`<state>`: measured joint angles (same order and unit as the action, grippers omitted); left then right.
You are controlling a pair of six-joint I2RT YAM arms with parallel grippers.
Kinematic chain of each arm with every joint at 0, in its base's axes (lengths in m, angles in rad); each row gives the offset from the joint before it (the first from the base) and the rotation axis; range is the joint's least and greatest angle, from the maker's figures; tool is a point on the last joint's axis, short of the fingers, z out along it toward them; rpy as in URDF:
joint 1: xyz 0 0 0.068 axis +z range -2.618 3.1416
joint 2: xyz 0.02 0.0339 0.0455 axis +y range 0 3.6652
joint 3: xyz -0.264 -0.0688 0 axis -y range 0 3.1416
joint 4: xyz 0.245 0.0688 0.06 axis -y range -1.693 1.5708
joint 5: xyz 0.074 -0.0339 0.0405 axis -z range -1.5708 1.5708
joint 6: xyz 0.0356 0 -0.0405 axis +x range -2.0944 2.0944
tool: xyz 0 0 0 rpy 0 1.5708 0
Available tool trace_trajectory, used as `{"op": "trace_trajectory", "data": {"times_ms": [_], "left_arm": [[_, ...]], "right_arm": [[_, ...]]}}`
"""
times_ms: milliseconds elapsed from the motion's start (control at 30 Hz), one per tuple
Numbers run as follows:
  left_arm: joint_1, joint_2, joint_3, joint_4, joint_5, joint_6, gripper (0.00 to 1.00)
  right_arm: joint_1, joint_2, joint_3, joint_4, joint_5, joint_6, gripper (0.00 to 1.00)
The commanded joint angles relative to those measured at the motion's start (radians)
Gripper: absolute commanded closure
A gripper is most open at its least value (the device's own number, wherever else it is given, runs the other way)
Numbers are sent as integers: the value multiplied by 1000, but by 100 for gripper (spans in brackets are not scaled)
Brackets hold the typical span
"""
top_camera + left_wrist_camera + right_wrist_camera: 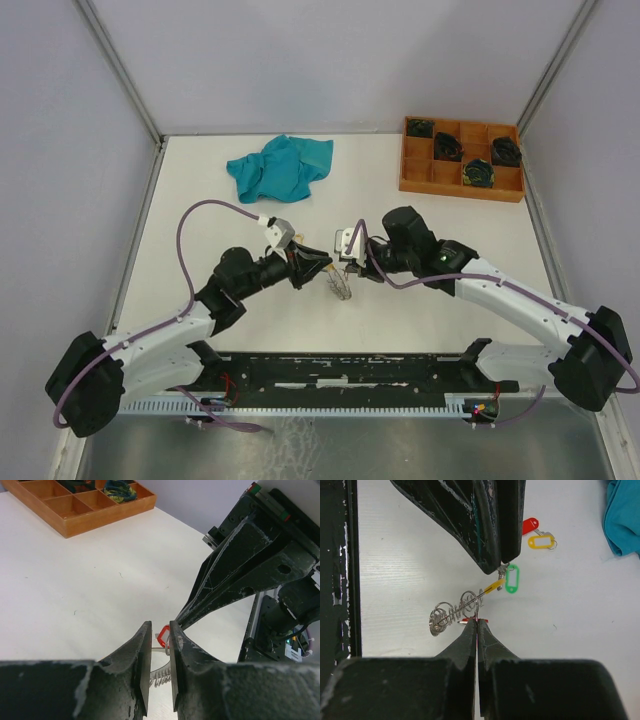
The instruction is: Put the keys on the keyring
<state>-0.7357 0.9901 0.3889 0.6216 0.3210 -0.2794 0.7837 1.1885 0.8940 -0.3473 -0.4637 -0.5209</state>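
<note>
Your right gripper [477, 622] is clamped tight on the keyring [492, 586], pinching the thin wire right at its fingertips. A red tag [162, 637] sits against those tips too. The ring's yellow sleeve runs from that pinch toward your left gripper [502, 566], and a bunch of small rings [445, 616] hangs on the wire on the other side of the pinch. The left gripper's jaws are slightly parted, facing the right one tip to tip, close by. The green-tagged key [512, 578] shows near the left fingertips; can't tell whether they touch it. Past the left gripper, a red-tagged key [530, 526] and a yellow-tagged key [541, 541] lie side by side on the table [570, 630], apart from the ring. A teal cloth [622, 510] lies beyond those, and the wooden tray [460, 190] is well away from both grippers.
</note>
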Motion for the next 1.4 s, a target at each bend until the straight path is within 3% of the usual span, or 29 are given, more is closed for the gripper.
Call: {"op": "trace_trajectory", "data": {"times_ms": [0,400,767,1233,1367], "left_arm": [[12,-40,9,-68,14,91,72],[29,74,96,-146,255,131,68],[64,142,148,-146,338,96,69],[72,218,192,-171,440,80,80],[73,222,201,-196,440,94,90]], "right_arm": [[5,-8,81,-23,-8,-38,99],[5,24,129,-84,-48,-82,99],[5,30,139,-94,-71,-87,99],[5,29,141,-91,-72,-87,99],[5,24,137,-93,-59,-88,99]]}}
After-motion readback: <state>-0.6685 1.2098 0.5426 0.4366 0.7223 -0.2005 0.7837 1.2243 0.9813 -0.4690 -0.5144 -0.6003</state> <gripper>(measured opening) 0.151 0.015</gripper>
